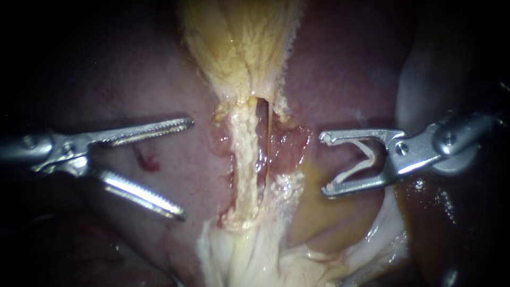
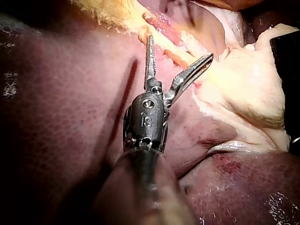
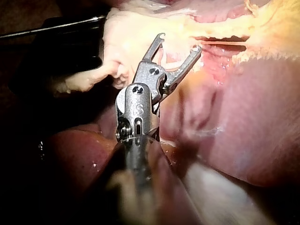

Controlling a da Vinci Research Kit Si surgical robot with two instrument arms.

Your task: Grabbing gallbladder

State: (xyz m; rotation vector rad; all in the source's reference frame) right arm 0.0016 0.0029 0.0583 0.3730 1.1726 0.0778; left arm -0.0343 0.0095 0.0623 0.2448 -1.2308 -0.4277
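Note:
The yellow gallbladder (image 1: 239, 42) hangs at the top centre and narrows down into a pale tube (image 1: 244, 159), with a thinner strand (image 1: 269, 138) beside it. My left instrument (image 1: 186, 169) lies to the left of the tube over the liver, apart from the tissue, its toothed jaws wide open and empty. Its jaws (image 2: 179, 48) point toward the tube in the left wrist view. My right instrument (image 1: 324, 164) stands right of the tube, its jaws spread around a white V-shaped clip (image 1: 361, 159) held between them. It also shows in the right wrist view (image 3: 180, 41).
Dark red liver (image 1: 133, 79) surrounds the field, with a small blood spot (image 1: 150, 162) below the left instrument's upper jaw. Raw pink tissue (image 1: 289, 146) lies right of the tube. Pale fatty tissue (image 1: 249, 255) spreads along the lower centre.

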